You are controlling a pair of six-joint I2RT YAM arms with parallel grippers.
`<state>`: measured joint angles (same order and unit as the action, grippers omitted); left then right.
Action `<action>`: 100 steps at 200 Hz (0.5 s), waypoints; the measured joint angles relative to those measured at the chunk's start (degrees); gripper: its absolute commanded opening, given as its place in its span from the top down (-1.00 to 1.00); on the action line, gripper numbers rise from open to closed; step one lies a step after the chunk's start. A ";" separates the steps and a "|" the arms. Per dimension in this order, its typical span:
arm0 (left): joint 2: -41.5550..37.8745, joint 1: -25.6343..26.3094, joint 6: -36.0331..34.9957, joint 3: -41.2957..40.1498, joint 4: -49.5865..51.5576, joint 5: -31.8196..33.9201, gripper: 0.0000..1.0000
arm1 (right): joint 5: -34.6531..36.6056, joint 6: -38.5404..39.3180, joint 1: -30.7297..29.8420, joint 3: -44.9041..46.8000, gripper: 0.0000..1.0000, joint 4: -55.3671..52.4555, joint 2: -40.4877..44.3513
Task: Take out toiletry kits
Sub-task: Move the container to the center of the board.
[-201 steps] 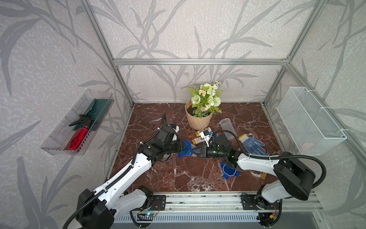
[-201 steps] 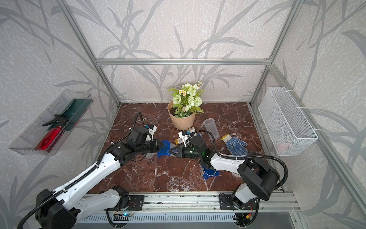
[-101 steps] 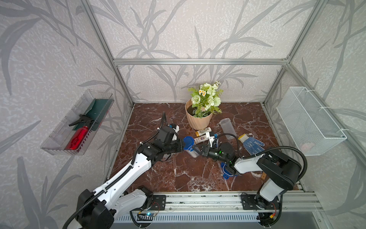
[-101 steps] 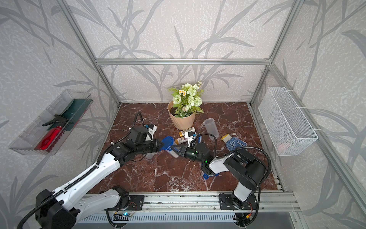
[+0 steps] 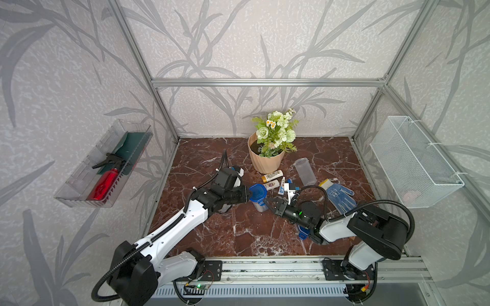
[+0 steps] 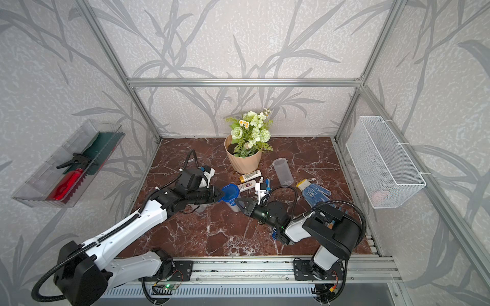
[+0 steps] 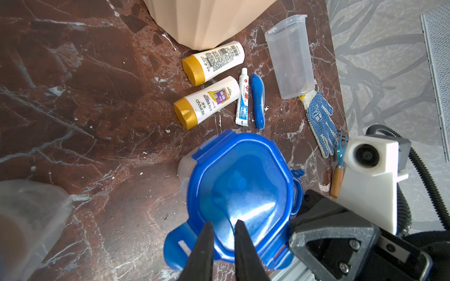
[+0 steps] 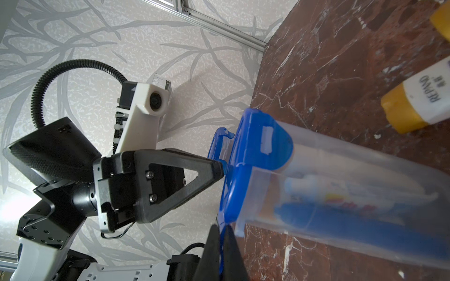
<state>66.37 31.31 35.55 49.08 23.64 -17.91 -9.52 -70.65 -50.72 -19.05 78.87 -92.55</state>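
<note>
Marble tabletop (image 5: 238, 233), front to back: right gripper (image 8: 220, 228) pinched on the blue lid (image 7: 241, 192) of a nearly upright jar (image 8: 353, 155) holding one toiletry kit (image 8: 328, 216), left gripper (image 7: 224, 225) at the lid too, grip unclear, second kit (image 7: 216, 97) loose just before the flowerpot (image 5: 266, 161)

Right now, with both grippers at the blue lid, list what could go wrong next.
1. The right gripper pinches only the thin edge of the blue lid and may slip off.
2. The jar is nearly upright, body unheld, so pulling may drag or tip it into the bottles.
</note>
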 measured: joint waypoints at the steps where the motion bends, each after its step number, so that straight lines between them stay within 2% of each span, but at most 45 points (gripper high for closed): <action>1: 0.02 0.00 0.02 0.00 0.00 -0.02 0.38 | 0.04 0.02 -0.02 0.02 0.77 0.02 0.00; 13: 0.26 0.22 0.04 0.48 -0.22 -0.24 0.21 | 0.90 0.46 -0.31 0.33 0.63 0.13 0.00; 34: 0.26 0.48 0.00 1.46 -0.48 -0.39 0.03 | 2.71 1.31 -0.81 0.81 0.44 0.04 0.00; 69: 0.37 1.64 -0.04 2.32 -0.68 -0.42 0.02 | 5.20 2.23 -1.27 1.99 0.26 -1.14 0.83; 100: 1.18 2.82 -0.04 2.34 -1.07 -0.42 0.02 | 7.17 4.00 -1.25 2.49 0.11 -5.53 5.40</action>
<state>67.55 34.13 35.51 51.42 22.57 -18.33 -2.35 -66.65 -51.96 -16.56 73.34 -87.15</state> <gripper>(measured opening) 0.489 0.431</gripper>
